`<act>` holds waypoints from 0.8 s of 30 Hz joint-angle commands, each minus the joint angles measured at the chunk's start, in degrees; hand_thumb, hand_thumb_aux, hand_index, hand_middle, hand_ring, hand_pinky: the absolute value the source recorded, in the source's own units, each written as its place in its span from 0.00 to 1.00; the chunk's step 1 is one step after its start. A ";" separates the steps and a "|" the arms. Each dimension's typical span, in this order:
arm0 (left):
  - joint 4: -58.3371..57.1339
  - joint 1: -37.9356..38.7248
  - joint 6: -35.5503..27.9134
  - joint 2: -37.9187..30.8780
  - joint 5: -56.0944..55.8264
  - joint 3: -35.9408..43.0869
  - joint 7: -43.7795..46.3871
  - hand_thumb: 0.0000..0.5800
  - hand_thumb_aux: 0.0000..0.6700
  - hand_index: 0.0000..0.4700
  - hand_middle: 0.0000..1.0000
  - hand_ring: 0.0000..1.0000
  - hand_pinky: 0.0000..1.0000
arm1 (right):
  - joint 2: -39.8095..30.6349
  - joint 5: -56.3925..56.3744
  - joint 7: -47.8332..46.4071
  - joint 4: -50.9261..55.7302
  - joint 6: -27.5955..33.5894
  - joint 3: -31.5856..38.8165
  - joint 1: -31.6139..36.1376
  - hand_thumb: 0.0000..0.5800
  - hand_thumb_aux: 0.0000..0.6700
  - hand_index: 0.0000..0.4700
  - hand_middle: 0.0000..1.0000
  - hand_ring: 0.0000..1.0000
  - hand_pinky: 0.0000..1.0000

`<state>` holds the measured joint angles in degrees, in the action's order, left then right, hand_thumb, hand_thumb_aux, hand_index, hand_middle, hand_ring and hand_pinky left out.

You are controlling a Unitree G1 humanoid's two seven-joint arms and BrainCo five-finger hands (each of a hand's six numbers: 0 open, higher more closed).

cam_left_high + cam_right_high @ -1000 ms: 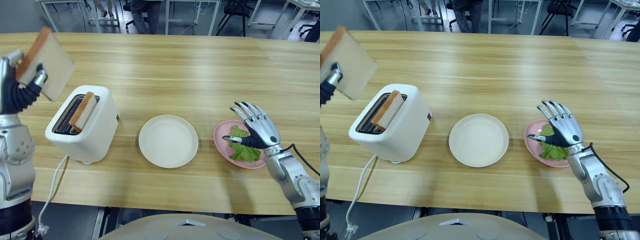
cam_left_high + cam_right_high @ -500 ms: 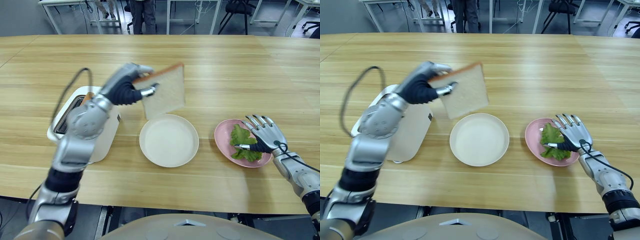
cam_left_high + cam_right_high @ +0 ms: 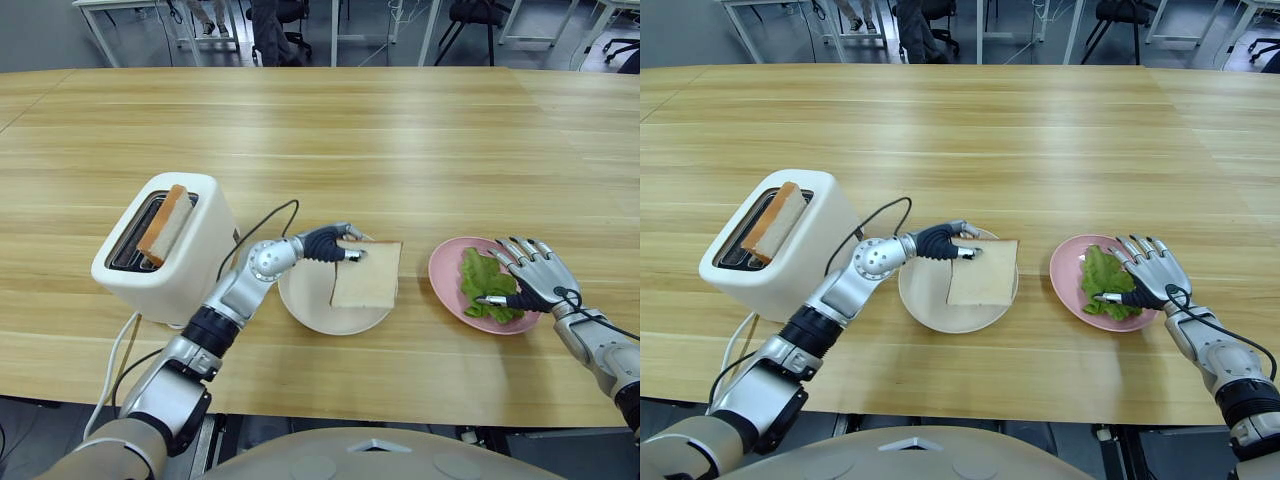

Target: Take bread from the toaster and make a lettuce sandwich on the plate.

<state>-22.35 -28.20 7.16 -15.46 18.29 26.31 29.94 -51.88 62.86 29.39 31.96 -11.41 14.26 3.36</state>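
Pinches the bread slice point(image 3: 368, 275) by its upper left corner with the left hand point(image 3: 335, 243), fingers curled on the crust. Probably gripped at the edge so as to lay it down without crushing the soft middle. Seemingly held just above the cream plate point(image 3: 305, 300) now, not yet resting on it.

Holds the right hand point(image 3: 530, 275) spread above the pink plate point(image 3: 445, 275), fingers extended and grasping nothing, thumb tucked toward the lettuce point(image 3: 478, 285). Hard to tell whether touching the leaf. Likely placed there to be ready for the filling after the base slice.

Square, pale and spongy-looking for the bread, with a thin brown crust; apt to sag if lifted by one corner. Round, shallow and matte for the cream plate; smaller and glossier for the pink one. Crinkled, limp and bright green for the lettuce.

Boxy, round-cornered, smooth white for the toaster point(image 3: 190, 240), standing at the left of the pale wooden table point(image 3: 400, 150). Second slice point(image 3: 165, 222) upright in the slot, presumably reserved as the sandwich top.
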 commanded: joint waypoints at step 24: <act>1.49 -0.84 -8.07 -7.19 24.74 7.73 -6.98 0.00 0.00 0.00 0.58 0.58 0.58 | -0.16 -6.69 -10.93 7.66 -6.18 8.39 3.24 1.00 1.00 0.98 0.00 0.00 0.00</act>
<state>-24.83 -29.97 0.41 -21.83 40.88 34.33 23.85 -52.67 56.05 21.32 36.92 -16.44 20.05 7.68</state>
